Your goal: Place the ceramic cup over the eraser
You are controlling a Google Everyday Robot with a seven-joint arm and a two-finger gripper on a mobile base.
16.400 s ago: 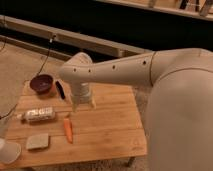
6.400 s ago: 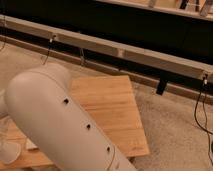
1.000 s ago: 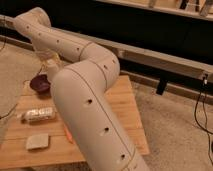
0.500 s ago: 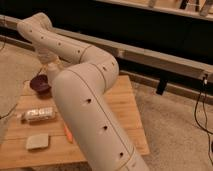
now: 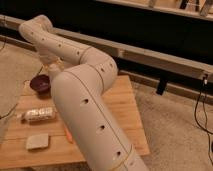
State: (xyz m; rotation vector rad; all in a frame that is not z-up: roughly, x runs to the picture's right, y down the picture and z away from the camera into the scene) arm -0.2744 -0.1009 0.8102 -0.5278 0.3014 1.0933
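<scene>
My white arm rises from the bottom centre, bends at the upper left and comes down toward the table's far left corner. The gripper (image 5: 53, 65) sits at its end just behind the dark maroon bowl (image 5: 40, 83), mostly hidden by my own forearm, and it is shut. It holds the ceramic cup. The eraser (image 5: 37, 141), a pale flat block, lies near the front left of the wooden table (image 5: 127, 107), well away from the gripper. The ceramic cup is partly in view.
A clear plastic bottle (image 5: 39, 115) lies on its side between the bowl and the eraser. An orange carrot (image 5: 67, 135) pokes out beside my forearm. A dark low wall with a ledge (image 5: 150, 52) runs behind the table. Cables hang at the right (image 5: 202, 100).
The arm has moved, bringing the gripper higher, behind the bowl. The things still on the table have not moved.
</scene>
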